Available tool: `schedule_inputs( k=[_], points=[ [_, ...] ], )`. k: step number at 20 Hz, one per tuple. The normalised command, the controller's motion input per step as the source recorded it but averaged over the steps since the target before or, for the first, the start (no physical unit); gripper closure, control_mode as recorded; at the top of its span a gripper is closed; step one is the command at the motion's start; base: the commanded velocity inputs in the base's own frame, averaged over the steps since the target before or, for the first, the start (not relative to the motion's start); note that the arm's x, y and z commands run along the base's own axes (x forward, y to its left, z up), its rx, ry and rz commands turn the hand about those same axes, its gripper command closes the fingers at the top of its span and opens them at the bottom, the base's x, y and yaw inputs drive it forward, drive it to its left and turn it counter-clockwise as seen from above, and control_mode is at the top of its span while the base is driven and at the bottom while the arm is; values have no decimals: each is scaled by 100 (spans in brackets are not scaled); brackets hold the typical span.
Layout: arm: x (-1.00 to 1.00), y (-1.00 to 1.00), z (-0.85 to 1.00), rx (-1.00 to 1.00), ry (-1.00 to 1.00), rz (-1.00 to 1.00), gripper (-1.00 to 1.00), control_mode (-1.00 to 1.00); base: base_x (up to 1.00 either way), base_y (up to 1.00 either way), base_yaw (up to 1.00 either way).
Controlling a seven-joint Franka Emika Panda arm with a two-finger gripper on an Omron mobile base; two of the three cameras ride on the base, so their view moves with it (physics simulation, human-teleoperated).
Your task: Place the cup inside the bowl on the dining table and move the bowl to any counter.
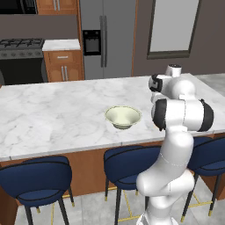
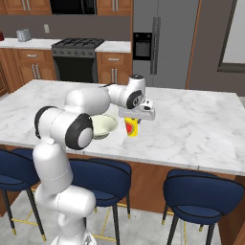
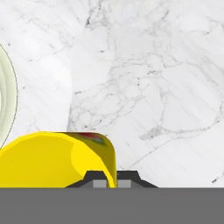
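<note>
The white arm's two-finger gripper (image 2: 132, 123) is pinching the wall of the small yellow cup with the red patch (image 2: 131, 128), jaws nearly together with one tip inside the rim and one outside, as the hand view shows (image 3: 112, 181). The cup is hanging just beside the wide, shallow, pale cream-green bowl (image 1: 123, 116), which is sitting on the white grey-veined marble dining table (image 1: 52, 114) above the navy blue stools (image 1: 37, 178).

- glossy white rounded arm (image 1: 176, 145) of bulbous link shells
- dark grey bands at joints
- boxy pale grey end effector (image 2: 132, 125), small dark finger tips (image 3: 94, 178)
- no visible cables or markings
</note>
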Motion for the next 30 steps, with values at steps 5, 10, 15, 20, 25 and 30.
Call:
schedule_inputs(
  k=[5,10,15,20,25,30],
  points=[
    [1,0,18,0,0,0,100,-100,0,0,0],
    [1,4,1,0,0,0,100,-100,0,0,0],
    [1,32,0,0,-5,-2,100,-100,0,0,0],
    [0,35,2,0,-6,-3,100,-100,0,0,0],
    [0,30,8,0,-6,-3,100,-100,0,0,0],
    [2,14,18,0,0,-8,100,-100,0,0,0]
  ],
)
